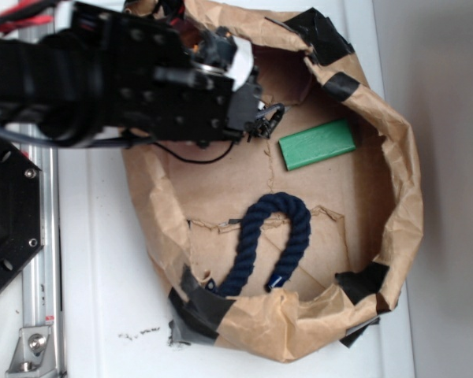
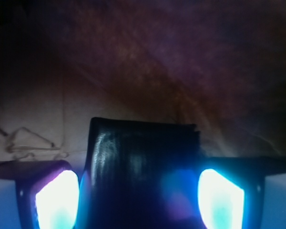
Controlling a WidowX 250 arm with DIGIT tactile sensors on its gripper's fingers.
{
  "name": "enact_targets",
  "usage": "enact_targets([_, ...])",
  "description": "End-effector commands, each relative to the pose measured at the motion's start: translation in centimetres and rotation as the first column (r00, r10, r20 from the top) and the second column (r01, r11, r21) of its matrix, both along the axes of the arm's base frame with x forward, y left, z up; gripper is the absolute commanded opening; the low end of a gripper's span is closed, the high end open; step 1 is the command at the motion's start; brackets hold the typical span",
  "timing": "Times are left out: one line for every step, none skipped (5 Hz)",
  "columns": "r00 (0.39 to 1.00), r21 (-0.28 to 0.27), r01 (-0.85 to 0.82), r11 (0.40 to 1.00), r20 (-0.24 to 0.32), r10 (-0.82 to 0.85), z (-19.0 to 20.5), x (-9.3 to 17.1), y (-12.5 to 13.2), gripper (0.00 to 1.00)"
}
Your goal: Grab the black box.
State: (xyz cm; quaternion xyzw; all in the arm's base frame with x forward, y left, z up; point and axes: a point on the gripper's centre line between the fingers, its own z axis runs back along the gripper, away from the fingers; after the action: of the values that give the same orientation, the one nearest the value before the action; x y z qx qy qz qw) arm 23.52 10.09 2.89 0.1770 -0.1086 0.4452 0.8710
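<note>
Hand (image 2: 139, 200) straddling black box (image 2: 143, 167) — flat, squarish, no clear long axis.

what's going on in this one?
The WidowX arm is reaching into the brown paper enclosure, going for the black box. In the wrist view the box sits between the two fingers of the hand, one glowing pad on each side; whether they are clamped on it can't be told. In the exterior view the arm hides the box. The green block and navy rope lie untouched nearby.
</note>
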Motion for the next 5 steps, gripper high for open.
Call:
enact_targets([0.998,-0.004,-0.062,0.998,0.024,0.062,0.4,0.4,1.1,1.00])
enact_targets([0.998,-0.007,-0.066,0.998,0.016,0.066,0.5,0.4,0.8,1.00])
enact_targets([0.997,-0.011,-0.064,0.998,0.031,0.064,1.0,0.4,0.4,0.00])
enact_targets([0.999,-0.031,-0.027,0.999,0.025,0.028,1.6,0.5,0.2,0.00])
enact_targets([0.987,-0.104,0.159,0.982,0.057,-0.153,4.4,1.3,-0.8,0.00])
